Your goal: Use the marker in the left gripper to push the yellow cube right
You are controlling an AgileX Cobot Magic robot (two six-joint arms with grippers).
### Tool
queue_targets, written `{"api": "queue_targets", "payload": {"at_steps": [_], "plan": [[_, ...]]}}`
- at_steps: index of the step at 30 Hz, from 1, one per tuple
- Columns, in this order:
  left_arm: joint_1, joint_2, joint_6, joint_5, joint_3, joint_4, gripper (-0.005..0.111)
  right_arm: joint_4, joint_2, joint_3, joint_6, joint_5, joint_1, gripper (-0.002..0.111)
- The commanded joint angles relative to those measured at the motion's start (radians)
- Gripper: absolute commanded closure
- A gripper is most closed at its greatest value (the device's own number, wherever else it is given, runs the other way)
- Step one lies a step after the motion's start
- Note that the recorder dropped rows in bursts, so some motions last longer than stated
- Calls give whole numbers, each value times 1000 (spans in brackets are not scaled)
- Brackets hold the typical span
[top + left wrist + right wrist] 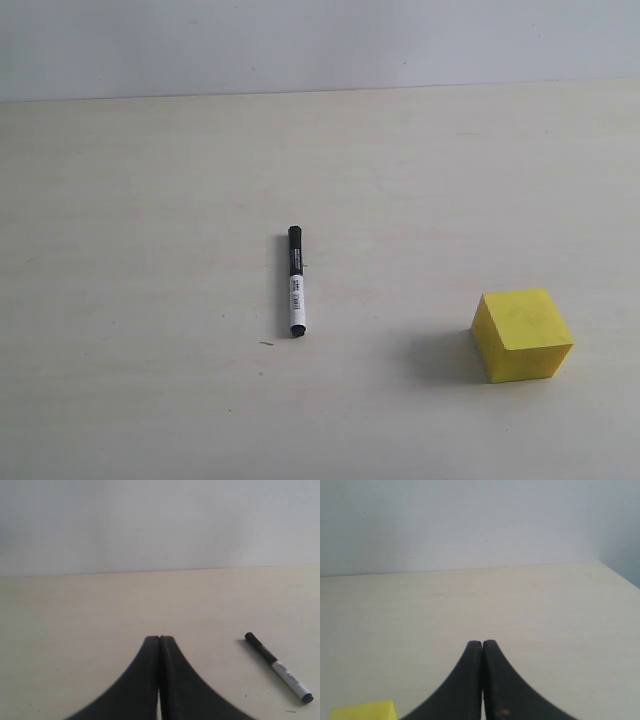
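The marker point(296, 281) lies loose on the pale table point(140, 200), black cap pointing away, white labelled barrel toward the front. It also shows in the left wrist view as the marker point(278, 667), off to one side of my left gripper point(159, 639). That gripper is shut with nothing between its black fingers point(172, 680). The yellow cube point(521, 334) stands at the front right of the table, well apart from the marker. A corner of the cube point(364, 711) shows beside my right gripper point(482, 643), which is shut and holds nothing. Neither arm appears in the exterior view.
A plain white wall point(320, 45) rises behind the table's far edge. In the right wrist view the table's side edge point(617, 575) shows at the far upper right.
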Motion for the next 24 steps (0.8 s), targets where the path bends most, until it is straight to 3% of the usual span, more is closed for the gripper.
{"api": "queue_targets", "payload": {"at_steps": [1, 6, 24], "plan": [[3, -6, 4, 11, 8, 0, 107, 2, -6, 5, -4, -5, -6, 108], [3, -6, -2, 122, 8, 0, 107, 2, -6, 5, -4, -5, -6, 108], [3, -6, -2, 123, 8, 0, 107, 2, -6, 5, -4, -5, -6, 108]]}}
